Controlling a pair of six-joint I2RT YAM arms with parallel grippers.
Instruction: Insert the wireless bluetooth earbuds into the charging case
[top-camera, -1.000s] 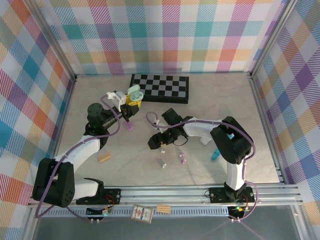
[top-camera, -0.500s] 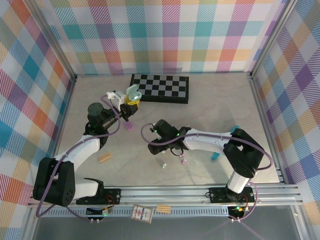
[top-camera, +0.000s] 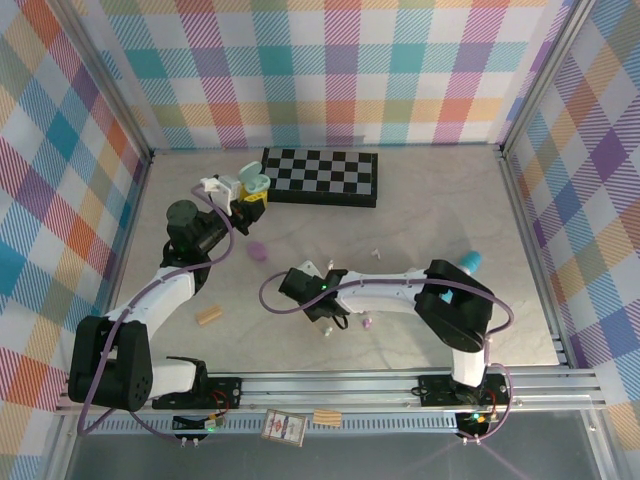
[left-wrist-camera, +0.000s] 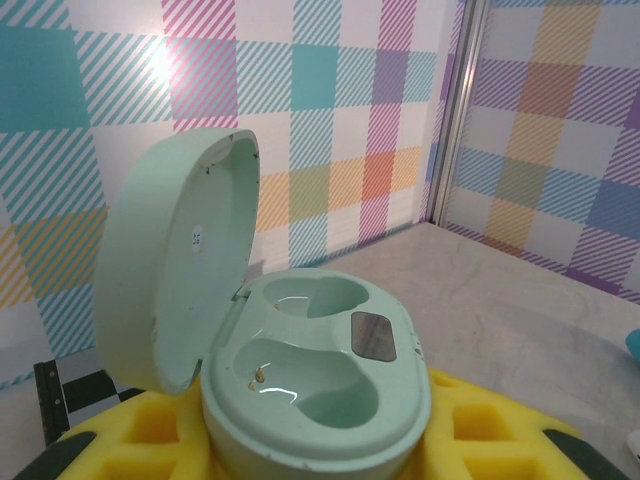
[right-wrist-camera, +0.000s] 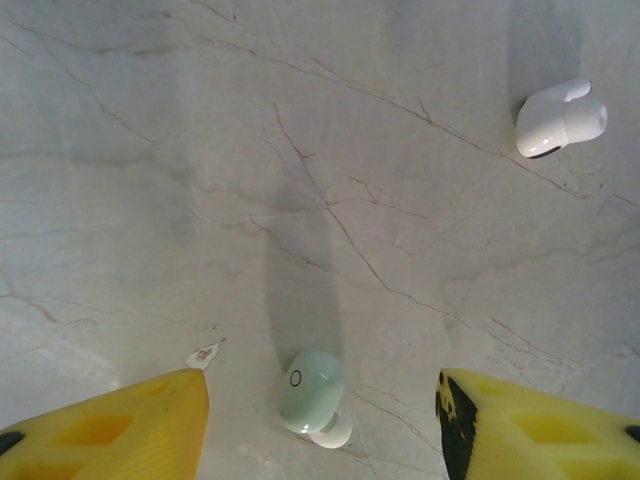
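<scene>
Left arm (top-camera: 175, 275) reaches to the back left of the desk (top-camera: 450, 200). The left jaws are clamped on a mint green charging case (left-wrist-camera: 315, 395), held up off the desk, with yellow pads (left-wrist-camera: 95, 445) pressed to both sides of its base. The case lid (left-wrist-camera: 175, 260) is hinged open and stands up on the left, and the two wells in the base face up. In the top view the case (top-camera: 254, 184) sits just left of the checkerboard (top-camera: 321, 176) at the back. A tan block (top-camera: 209, 316) lies on the desk near the front left, and a small purple round thing (top-camera: 257, 250) lies further back, apart from both arms. Right arm (top-camera: 385, 288) stretches left across the middle, wrist low over the desk. The right jaws are partly open, holding nothing, with one yellow pad (right-wrist-camera: 115, 420) on each side of a mint green earbud (right-wrist-camera: 312, 395). There are clear gaps between the earbud and both pads, and the earbud lies on the desk. A white earbud (right-wrist-camera: 560, 118) lies on the desk further off, at the upper right of the wrist view. In the top view a pale earbud (top-camera: 327, 329) lies just by the wrist and a pink-purple earbud (top-camera: 367, 323) just to its right. A tiny white bit (top-camera: 375, 252) lies further back, too small to tell what it is. A teal object (top-camera: 468, 262) pokes out behind the right arm's elbow.
</scene>
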